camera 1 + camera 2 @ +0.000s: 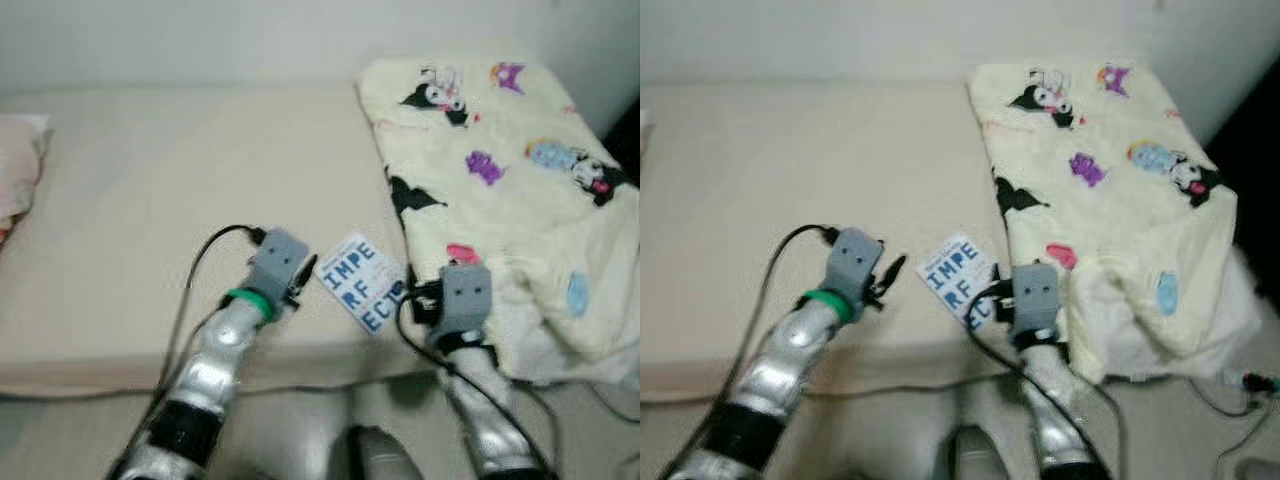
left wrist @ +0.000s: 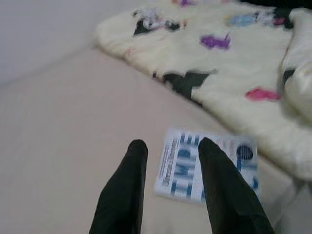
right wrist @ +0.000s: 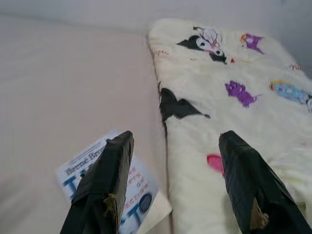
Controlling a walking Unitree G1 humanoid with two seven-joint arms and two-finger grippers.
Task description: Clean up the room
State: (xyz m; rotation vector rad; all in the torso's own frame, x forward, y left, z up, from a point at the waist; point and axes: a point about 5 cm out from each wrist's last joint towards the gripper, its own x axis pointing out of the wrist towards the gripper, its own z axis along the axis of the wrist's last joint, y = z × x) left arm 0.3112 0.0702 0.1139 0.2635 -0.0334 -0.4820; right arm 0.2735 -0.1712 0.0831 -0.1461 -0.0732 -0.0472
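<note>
The left end effector (image 2: 168, 148) hovered low over the bed (image 1: 150, 200), its fingers (image 2: 129, 170) a little apart and empty, just beside a book (image 1: 362, 282). The right end effector (image 3: 178, 146) stood wide open and empty, above the book's edge and a blanket (image 1: 500, 170). The book lay flat on the bed, touching the blanket.

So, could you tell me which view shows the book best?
The left eye view: the book lies whole, its letters readable. In the right eye view the right arm covers a corner; both wrist views have fingers across it.
</note>
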